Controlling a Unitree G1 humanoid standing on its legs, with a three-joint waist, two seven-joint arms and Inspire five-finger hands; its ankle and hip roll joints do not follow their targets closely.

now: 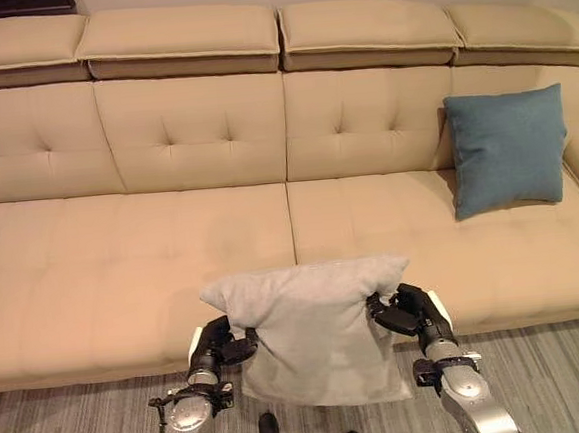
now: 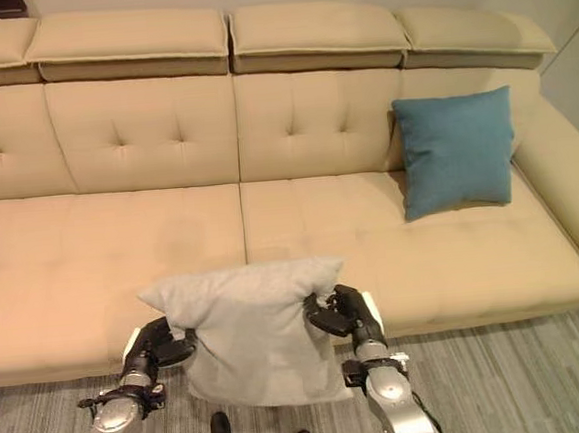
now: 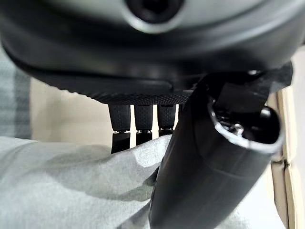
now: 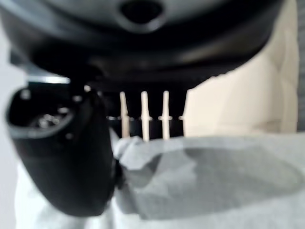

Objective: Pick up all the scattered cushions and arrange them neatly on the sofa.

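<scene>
In the left eye view, a grey cushion (image 1: 314,330) hangs in front of the beige sofa (image 1: 125,290), its top edge level with the front of the sofa's seat and its lower part over the striped carpet (image 1: 541,357) before the sofa. The left hand (image 1: 217,345) and the right hand (image 1: 409,312) grip it from either side, thumb and fingers pinching the fabric near the upper corners — probably a two-sided hold so the cushion hangs flat and can go onto the seat squarely. A blue cushion (image 1: 507,149) already leans upright against the sofa's backrest, near the sofa's right armrest.

The right eye view shows the same layout: the grey cushion is in front of the sofa's middle seam, well apart from the blue one.

In the left wrist view, the fingers (image 3: 136,126) sit close together behind a fold of grey cloth, with the thumb (image 3: 214,167) pressed on its near side.

In the right wrist view, the thumb (image 4: 62,157) and fingers (image 4: 143,117) pinch a bunched corner likewise — a grip that looks secure enough to carry it.
</scene>
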